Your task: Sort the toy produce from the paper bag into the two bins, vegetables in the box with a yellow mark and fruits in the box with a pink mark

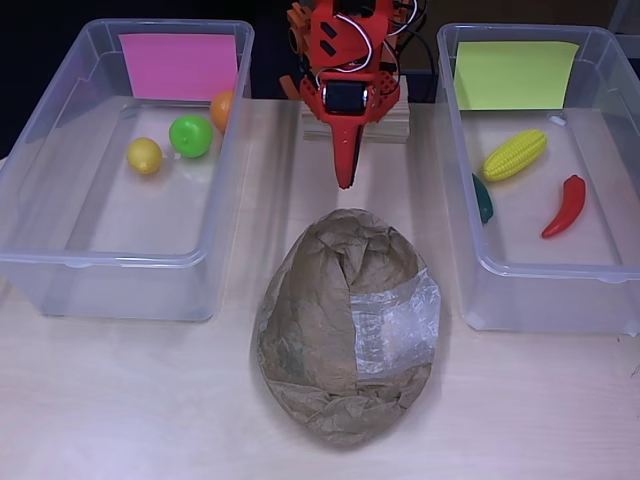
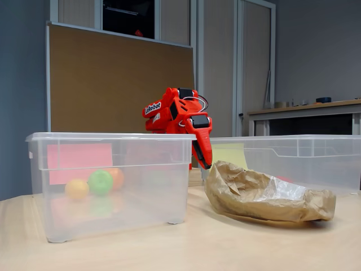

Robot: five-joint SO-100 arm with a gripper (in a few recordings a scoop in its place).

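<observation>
Gripper: the red gripper [image 1: 345, 170] is held pointing down just behind the paper bag [image 1: 345, 325], jaws closed to a point, nothing gripped.
Paper bag: laid crumpled on the table between the two bins; any produce left inside is hidden.
Pink-marked bin [image 1: 60, 160]: left of the bag in the overhead view; lemon [image 1: 145, 155], green ball [image 1: 190, 135] and orange [image 1: 221, 108] are kept there as fruit.
Yellow-marked bin [image 1: 520, 285]: right of the bag; corn [image 1: 514, 155], chilli [image 1: 566, 206] and a dark green piece [image 1: 483, 200] are kept there as vegetables.
Writing: a white label on the arm [image 2: 153, 107], judged to read "LeRobot".
</observation>
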